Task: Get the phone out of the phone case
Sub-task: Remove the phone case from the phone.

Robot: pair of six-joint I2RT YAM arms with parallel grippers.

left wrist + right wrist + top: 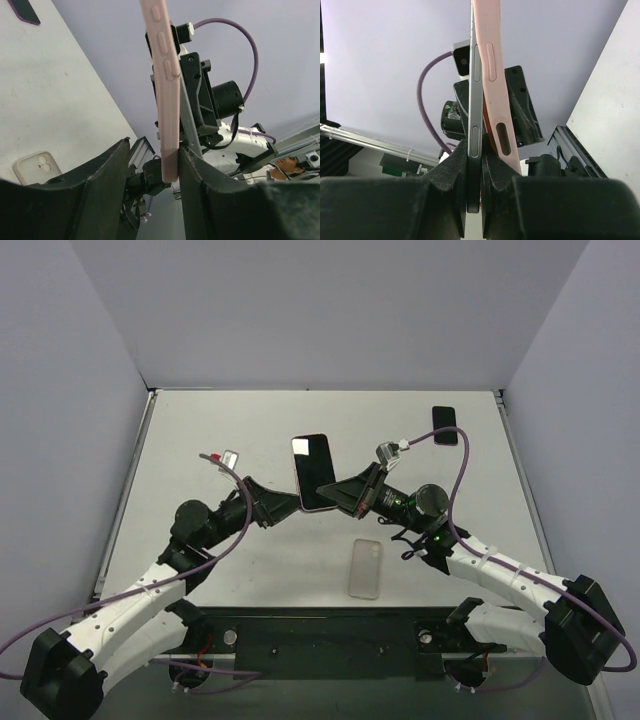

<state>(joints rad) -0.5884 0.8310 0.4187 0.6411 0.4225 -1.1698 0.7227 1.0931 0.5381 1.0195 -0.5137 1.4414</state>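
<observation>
The phone (310, 468), black screen up, is held in the air over the table's middle, still partly in its pink case (318, 508). In the right wrist view my right gripper (475, 150) is shut on the grey phone edge (475, 100), and the pink case (494, 70) bends away from the phone at the near end. In the left wrist view the pink case (167, 90) stands between my left gripper's (154, 150) jaws. It touches the right finger (210, 195), with a wide gap to the left finger (107, 190). From above, the left gripper (297, 502) and the right gripper (333, 492) meet at the phone's near end.
A clear empty case (367, 568) lies on the table near the arm bases; it also shows in the left wrist view (37, 167). A dark phone (445, 425) lies at the back right. Purple cables loop off both wrists.
</observation>
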